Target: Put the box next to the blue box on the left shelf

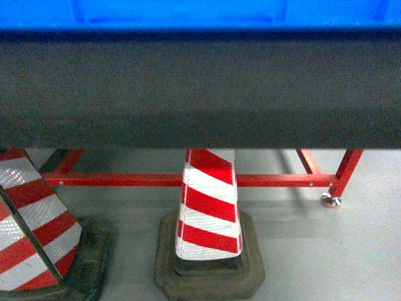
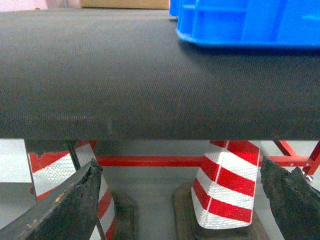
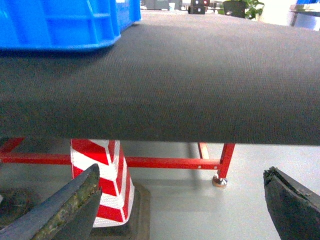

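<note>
A blue plastic crate stands on a table covered in black cloth. It also shows in the left wrist view as the crate at the upper right, and in the right wrist view as the crate at the upper left. I cannot tell whether it is the box or the blue box. A tan box edge lies beyond the table's far side. A shelf is partly in view at the far upper right of the right wrist view. My left gripper and right gripper hang open below the table's front edge, holding nothing. Neither gripper shows in the head view.
Red-and-white striped cones stand on the grey floor under the table: one in the middle and one at the left. The table's red frame bar and a footed leg run behind them.
</note>
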Controlling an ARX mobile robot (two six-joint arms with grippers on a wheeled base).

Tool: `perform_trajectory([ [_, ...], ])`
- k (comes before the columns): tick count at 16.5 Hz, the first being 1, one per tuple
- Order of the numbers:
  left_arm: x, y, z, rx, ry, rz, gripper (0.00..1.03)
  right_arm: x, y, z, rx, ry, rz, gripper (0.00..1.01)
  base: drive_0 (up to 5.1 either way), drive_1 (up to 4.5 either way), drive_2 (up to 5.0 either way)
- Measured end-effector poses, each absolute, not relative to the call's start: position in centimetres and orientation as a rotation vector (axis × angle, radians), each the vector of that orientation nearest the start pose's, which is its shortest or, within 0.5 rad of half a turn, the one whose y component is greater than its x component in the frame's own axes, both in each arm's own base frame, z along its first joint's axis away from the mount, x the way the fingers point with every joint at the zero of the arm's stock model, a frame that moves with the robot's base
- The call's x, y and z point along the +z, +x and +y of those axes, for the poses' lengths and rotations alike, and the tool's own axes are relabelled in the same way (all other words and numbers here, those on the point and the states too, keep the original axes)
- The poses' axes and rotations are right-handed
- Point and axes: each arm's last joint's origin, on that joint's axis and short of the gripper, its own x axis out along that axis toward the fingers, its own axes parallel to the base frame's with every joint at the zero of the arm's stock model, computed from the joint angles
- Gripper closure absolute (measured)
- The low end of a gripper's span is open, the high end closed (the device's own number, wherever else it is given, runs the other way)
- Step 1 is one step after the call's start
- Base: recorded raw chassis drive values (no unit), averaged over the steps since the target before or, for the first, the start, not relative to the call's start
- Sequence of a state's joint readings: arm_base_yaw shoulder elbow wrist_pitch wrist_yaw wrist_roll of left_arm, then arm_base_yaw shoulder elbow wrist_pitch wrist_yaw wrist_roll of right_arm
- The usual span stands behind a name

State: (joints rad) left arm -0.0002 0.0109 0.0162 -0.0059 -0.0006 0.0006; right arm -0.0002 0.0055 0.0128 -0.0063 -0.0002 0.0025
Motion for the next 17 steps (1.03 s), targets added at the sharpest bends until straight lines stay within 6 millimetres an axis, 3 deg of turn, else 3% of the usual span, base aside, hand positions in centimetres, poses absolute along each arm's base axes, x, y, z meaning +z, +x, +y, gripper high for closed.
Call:
perform_trajectory([
  [17,16.75,9.74,0.01,0.002,0.001,0.001,0.05,16.67,9.73,-0.01,-0.002,0.002,0.000,0.03,0.0,0.00,0.0],
])
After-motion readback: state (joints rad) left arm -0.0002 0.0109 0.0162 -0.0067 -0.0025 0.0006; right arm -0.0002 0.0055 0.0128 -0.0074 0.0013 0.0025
